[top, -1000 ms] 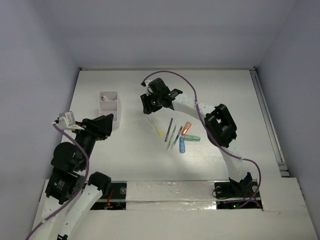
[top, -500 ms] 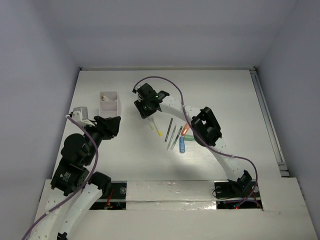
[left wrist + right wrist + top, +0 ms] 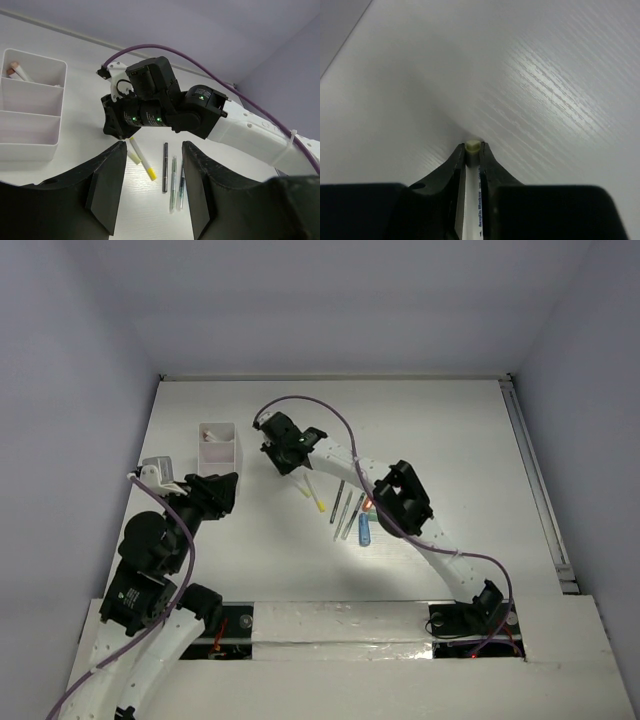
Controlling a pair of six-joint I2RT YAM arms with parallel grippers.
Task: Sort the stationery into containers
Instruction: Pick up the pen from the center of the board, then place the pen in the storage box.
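The left arm's black gripper (image 3: 152, 187) hangs with matte fingers (image 3: 107, 190) spread apart above the white woodgrain table (image 3: 450, 440), where a yellow-tipped white stick (image 3: 143, 164), slim dark pens (image 3: 165, 174) and a stubby blue marker (image 3: 364, 531) lie. Beyond them the right arm's black gripper (image 3: 472, 150) pinches a white stick with a pale yellowish end (image 3: 472, 146), its blue lettering unreadable apart from what looks like "Marker". Leftward, a white plastic three-compartment organizer box (image 3: 30, 146) holds pink-ended sticks (image 3: 15, 70) in its far compartment.

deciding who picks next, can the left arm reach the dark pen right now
Likely yes: the left hand is open, and the dark pen lies bare on the table ahead of it. The right arm hangs close beyond, which might crowd it.
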